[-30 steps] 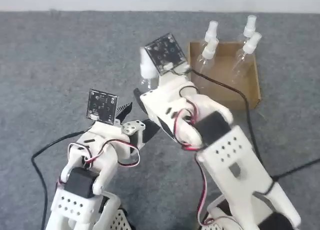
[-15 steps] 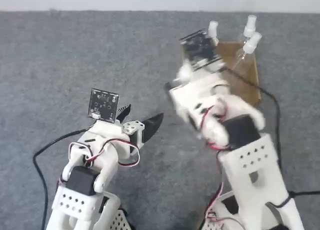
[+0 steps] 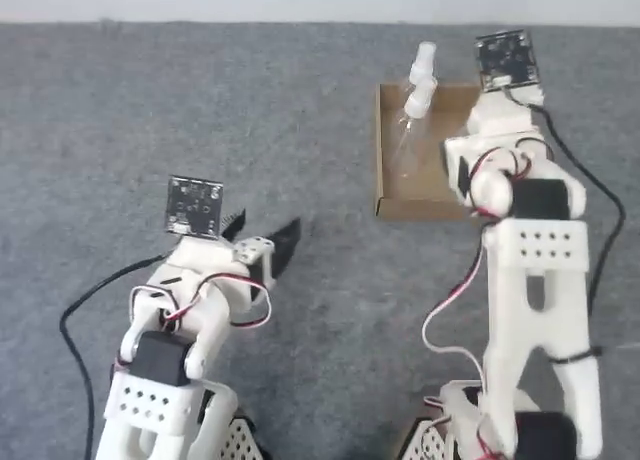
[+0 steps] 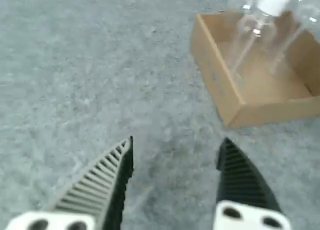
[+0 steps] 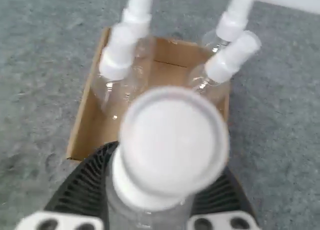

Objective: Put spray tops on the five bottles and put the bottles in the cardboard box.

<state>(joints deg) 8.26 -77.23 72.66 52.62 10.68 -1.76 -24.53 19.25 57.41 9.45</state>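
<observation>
Grey bench [image 3: 150, 110]: four capped bottles [image 5: 120, 55] in cardboard box [image 3: 400, 195], fifth bottle [image 5: 172, 140] gripped by right fingers [image 5: 85, 185] above it, left fingers [image 4: 107, 180] wide.

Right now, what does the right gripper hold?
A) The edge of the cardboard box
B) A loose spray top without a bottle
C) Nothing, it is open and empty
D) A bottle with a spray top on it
D: in the right wrist view the right gripper is shut on a clear bottle, with its white spray top standing up between the black fingers.
</observation>
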